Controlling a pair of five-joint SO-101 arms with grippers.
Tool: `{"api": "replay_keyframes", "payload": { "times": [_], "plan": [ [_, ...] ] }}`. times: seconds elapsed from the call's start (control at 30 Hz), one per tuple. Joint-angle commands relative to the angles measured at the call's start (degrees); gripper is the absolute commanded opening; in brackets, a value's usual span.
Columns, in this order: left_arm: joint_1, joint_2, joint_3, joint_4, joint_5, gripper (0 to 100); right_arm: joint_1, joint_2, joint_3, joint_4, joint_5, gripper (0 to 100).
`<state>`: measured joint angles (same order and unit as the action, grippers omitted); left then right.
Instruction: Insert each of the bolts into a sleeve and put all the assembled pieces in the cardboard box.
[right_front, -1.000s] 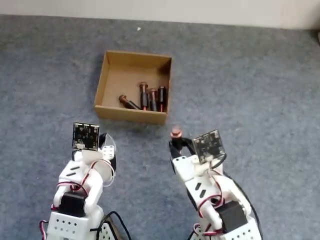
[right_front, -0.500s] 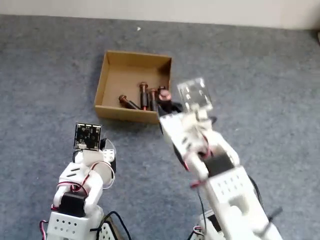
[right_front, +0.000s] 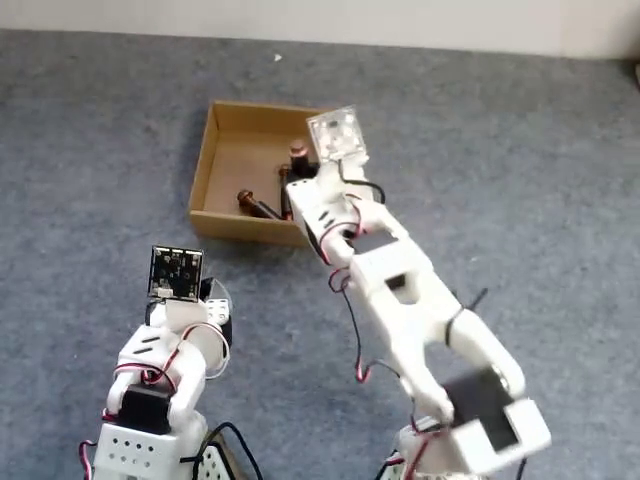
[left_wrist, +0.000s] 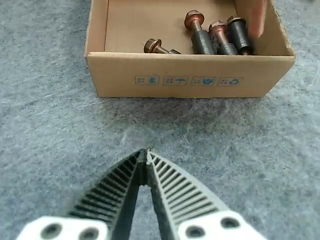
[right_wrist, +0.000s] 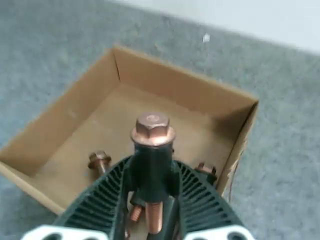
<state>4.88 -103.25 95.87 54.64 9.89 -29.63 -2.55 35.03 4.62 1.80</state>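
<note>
Bolt-and-sleeve assembly (right_wrist: 151, 160), clenched in right jaws, had swung from bench (right_front: 500, 150) to above cardboard box (right_front: 205, 170), ready for release; left jaws clenched empty.

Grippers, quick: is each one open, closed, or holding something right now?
Left gripper: closed, holding nothing.
Right gripper: closed on a sleeve with a bolt in it, above the cardboard box.
</note>
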Motion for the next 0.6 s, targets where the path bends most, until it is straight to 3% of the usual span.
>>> {"api": "replay_keyframes", "payload": {
  "times": [0.0,0.13,0.3,0.57],
  "plan": [
    [-0.4,-0.31,1.36,0.18,-0.88,1,0.57,3.03,-6.81,-0.66,0.35,0.7],
    [-0.4,-0.31,1.36,0.18,-0.88,1,0.66,7.08,-11.82,4.44,0.26,1.5],
    [-0.4,-0.31,1.36,0.18,-0.88,1,0.84,7.96,-16.66,13.41,0.26,13.8],
    [-0.4,-0.31,1.36,0.18,-0.88,1,0.66,7.78,-25.71,34.51,0.35,13.5]
  ]
}}
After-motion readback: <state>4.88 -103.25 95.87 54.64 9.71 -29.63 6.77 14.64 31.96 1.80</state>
